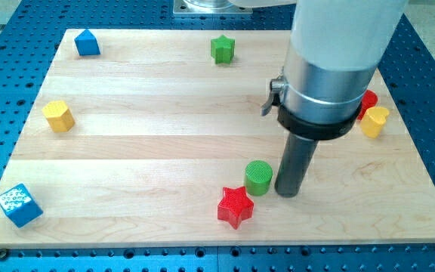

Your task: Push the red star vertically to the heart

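Observation:
The red star (235, 206) lies on the wooden board near the view's bottom, a little right of centre. A green cylinder (259, 177) stands just above and right of it, almost touching. My tip (288, 193) rests on the board just right of the green cylinder and up-right of the red star. A yellow heart (374, 121) sits at the view's right edge of the board, with a red block (368, 100) partly hidden behind the arm just above it.
A green star (222, 49) lies at the view's top centre. A blue triangular block (87, 43) is at top left, a yellow hexagonal block (58, 115) at left, a blue cube (19, 205) at bottom left. The arm's white body (338, 53) covers the upper right.

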`<action>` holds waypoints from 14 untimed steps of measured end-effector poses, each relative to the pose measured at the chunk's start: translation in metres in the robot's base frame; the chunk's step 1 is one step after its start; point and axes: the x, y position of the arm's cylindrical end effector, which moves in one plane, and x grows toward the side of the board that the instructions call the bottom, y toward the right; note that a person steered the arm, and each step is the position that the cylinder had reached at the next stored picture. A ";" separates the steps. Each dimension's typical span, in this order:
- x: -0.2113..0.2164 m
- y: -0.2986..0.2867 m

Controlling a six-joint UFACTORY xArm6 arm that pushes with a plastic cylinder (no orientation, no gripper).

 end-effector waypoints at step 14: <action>0.049 -0.018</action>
